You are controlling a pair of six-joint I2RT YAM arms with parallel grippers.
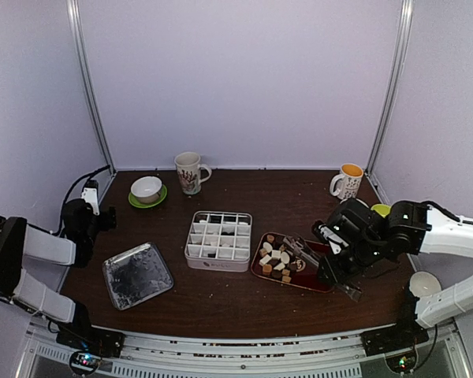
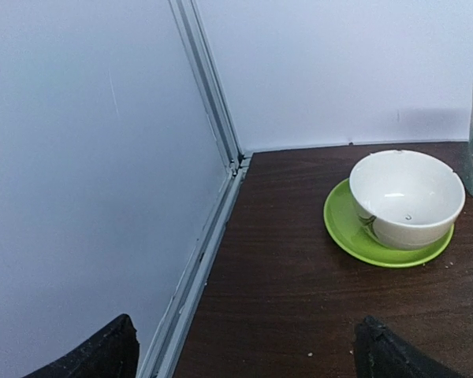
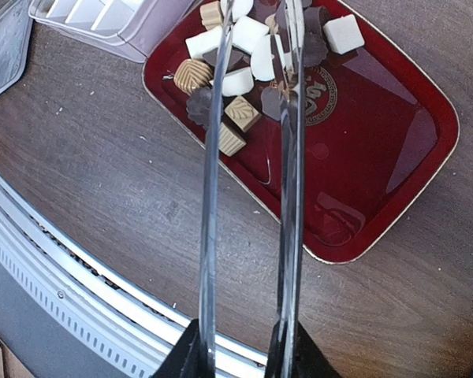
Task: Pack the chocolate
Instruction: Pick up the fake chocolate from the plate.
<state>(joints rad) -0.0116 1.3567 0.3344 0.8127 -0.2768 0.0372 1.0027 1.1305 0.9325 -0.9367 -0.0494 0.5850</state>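
Chocolate (image 3: 240,82): small loose pieces, cube-shaped and round, in white, tan and dark brown. They lie clustered at one end of the red tray (image 3: 378,134), several touching.

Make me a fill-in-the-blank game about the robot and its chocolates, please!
1. The chocolates lie on a tray whose colour is ____.
2. The right gripper is shut on the metal tongs, while the left gripper is ____.
3. The white bowl sits on a saucer whose colour is ____.
Missing words: red, open, green.
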